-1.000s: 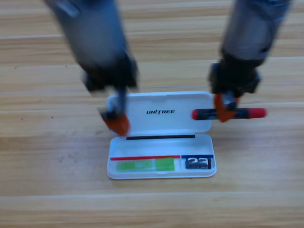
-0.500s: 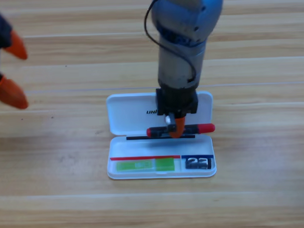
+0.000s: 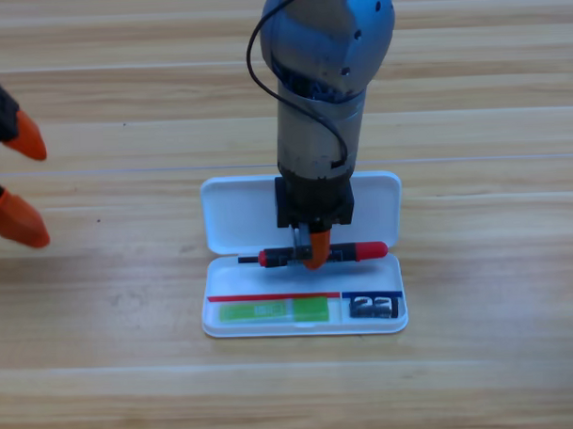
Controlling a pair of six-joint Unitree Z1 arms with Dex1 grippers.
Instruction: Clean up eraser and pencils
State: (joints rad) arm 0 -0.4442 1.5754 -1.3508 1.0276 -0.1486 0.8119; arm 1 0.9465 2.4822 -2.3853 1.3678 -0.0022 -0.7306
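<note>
The right gripper (image 3: 313, 254) points straight down over the middle of the open white case (image 3: 239, 216), its arm coming in from the top of the view and hiding much of the raised lid behind it. Its orange jaws are clamped on the black pencil (image 3: 324, 254) — the black-barrelled stick with red ends — which it holds level and crosswise, one red end sticking out to either side of the jaws. The pencil sits right at the hinge line of the case, at the back edge of the tray; whether it touches the tray or hangs just above it cannot be told.

Just below the gripper, towards the near edge of the view, the tray's front compartments are filled. The green pencil (image 3: 274, 311) lies flat in the long compartment, below and slightly left of the jaws. The eraser (image 3: 373, 307) — a small black block with white markings — lies in the short compartment, below and to the right of the jaws, just beside the green pencil's end.

The left gripper (image 3: 8, 182) waits well apart from the right one, far out at the left edge of the view over the bare wooden surface (image 3: 499, 376). Its two orange jaws stand spread with nothing between them.
</note>
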